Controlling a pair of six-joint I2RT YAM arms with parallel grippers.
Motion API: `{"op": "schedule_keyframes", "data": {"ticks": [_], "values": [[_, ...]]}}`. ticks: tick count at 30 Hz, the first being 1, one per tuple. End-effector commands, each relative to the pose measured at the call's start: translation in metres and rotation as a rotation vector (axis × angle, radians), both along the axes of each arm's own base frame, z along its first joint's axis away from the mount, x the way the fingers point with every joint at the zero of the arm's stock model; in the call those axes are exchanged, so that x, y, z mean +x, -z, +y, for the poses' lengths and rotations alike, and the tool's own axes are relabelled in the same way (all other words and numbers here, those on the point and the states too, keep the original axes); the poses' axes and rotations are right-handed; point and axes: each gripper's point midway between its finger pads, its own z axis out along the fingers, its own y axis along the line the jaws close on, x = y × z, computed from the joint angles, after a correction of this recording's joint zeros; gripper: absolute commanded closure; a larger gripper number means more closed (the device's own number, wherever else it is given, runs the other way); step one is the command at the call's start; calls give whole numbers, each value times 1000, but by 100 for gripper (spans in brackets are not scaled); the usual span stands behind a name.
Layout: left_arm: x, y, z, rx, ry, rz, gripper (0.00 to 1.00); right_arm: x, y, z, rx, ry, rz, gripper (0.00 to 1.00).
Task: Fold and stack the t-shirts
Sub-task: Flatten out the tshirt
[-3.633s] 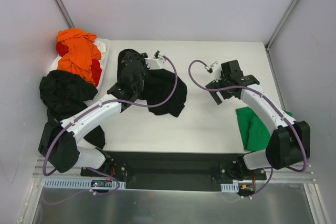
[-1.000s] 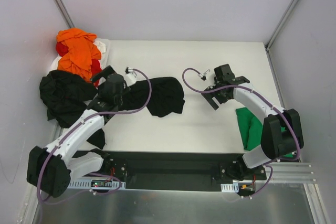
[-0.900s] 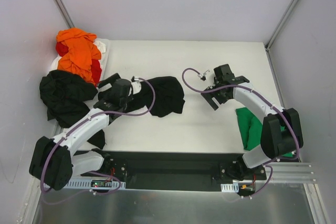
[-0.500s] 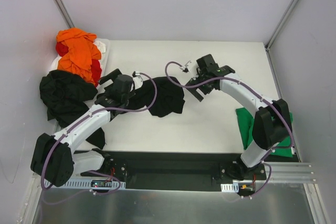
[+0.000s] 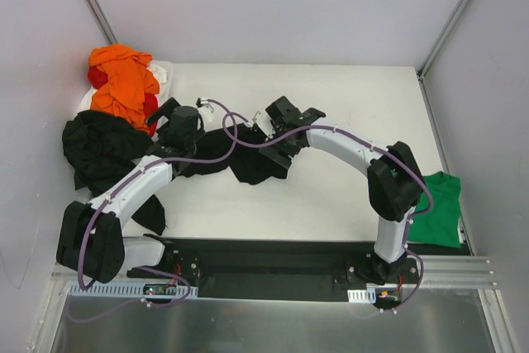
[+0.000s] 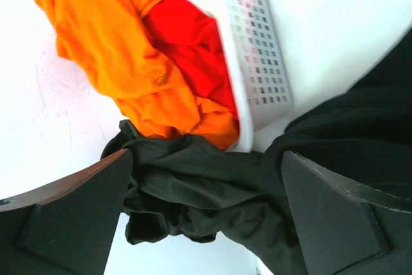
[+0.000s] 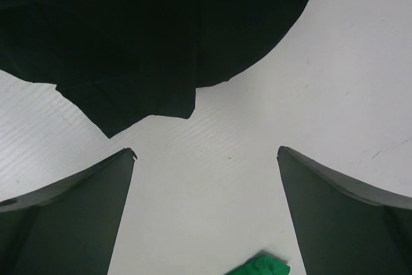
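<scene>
A crumpled black t-shirt [image 5: 248, 161] [image 7: 141, 37] lies in the middle of the table. My right gripper [image 5: 281, 145] [image 7: 206, 152] hovers open at its right edge, with only bare table between the fingers. My left gripper [image 5: 169, 110] [image 6: 206, 159] stands open at the shirt's left end, facing the basket, holding nothing. Another black t-shirt [image 5: 99, 150] [image 6: 193, 185] hangs over the table's left edge. Orange [image 5: 124, 80] [image 6: 109, 43] and red [image 5: 151, 110] [image 6: 193, 49] t-shirts are heaped in the basket. A green t-shirt [image 5: 438, 208] [image 7: 261, 265] lies at the near right.
A white perforated basket [image 5: 163, 72] [image 6: 257, 56] sits at the table's back left corner. Grey walls and metal frame posts [image 5: 91, 6] close in the table on three sides. The right arm's purple cable [image 5: 248, 140] loops over the middle black shirt.
My right gripper has swung left across the table to the black shirt's right edge, uncovering the green shirt. My left gripper has shifted slightly toward the basket. The left has opened; the right stays open.
</scene>
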Motion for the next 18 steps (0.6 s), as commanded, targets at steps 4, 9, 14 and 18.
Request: {"op": "schedule_keyframes", "data": {"ticks": [4, 9, 14, 18], "values": [[13, -52, 4, -110, -19, -213, 1, -7, -6, 24, -12, -63, -19, 1], [13, -49, 11, -73, -36, -208, 1, -3, 0, 39, -15, -78, -19, 2], [12, -49, 19, -60, -52, -224, 1, 0, 4, 47, -33, -101, -30, 3], [13, -64, 24, -84, -64, -271, 1, 6, 4, 53, -35, -109, -39, 3]]}}
